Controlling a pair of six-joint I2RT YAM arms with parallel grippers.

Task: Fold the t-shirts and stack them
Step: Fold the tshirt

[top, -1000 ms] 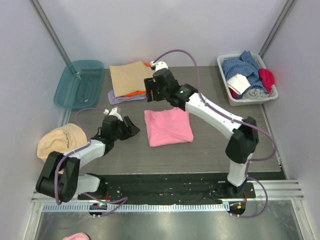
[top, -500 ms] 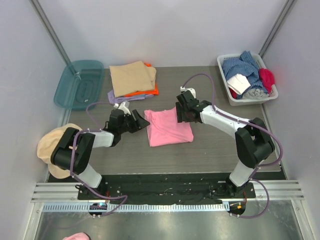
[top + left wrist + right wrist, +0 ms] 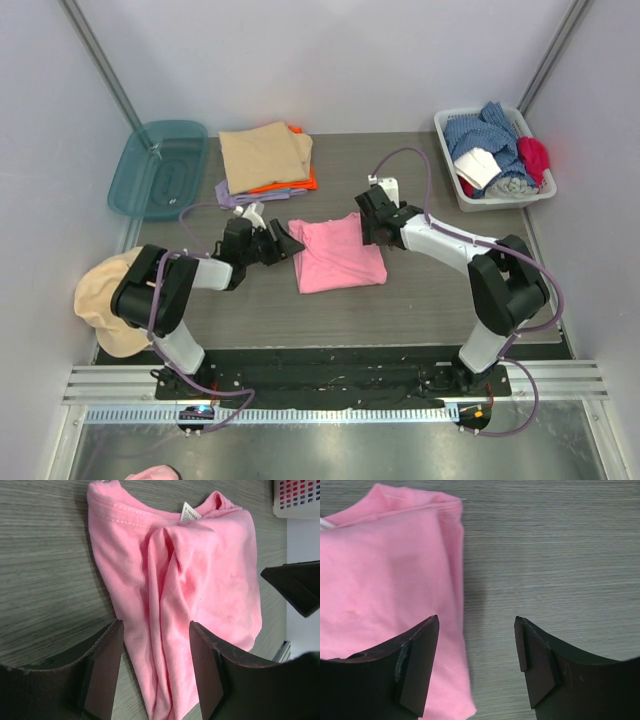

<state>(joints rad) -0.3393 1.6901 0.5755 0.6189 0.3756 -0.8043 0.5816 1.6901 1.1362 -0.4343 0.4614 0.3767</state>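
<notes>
While both arms lean in low over the grey wood-grain table (image 3: 420, 300), the scene runs from left to right like this:

Tan cap (image 3: 105, 285): at the table's left edge, partly hidden behind the left arm's shoulder.
Teal tray (image 3: 158, 170): far left corner, tilted against the wall.
Stack: tan t-shirt (image 3: 262, 155) on top, folded flat; orange t-shirt (image 3: 300, 183) showing under its right edge; lilac t-shirt (image 3: 235, 196) at the bottom, peeking out at the near left. It sits at the back, just right of the tray.
Left gripper (image 3: 156, 627): jaws moderately wide and holding nothing, low at the pink shirt's left edge; the wrist view shows a ridge of pink cloth between the fingers.
Pink t-shirt (image 3: 338, 255): folded into a rough rectangle in the middle of the table, apart from the stack; a white tag (image 3: 189, 514) shows at the collar.
Right gripper (image 3: 475, 622): jaws wide and empty, over the shirt's far right edge, one finger above cloth, the other above bare table.
Basket (image 3: 448, 160): far right corner, heaped with blue, white, grey and red clothes.
</notes>
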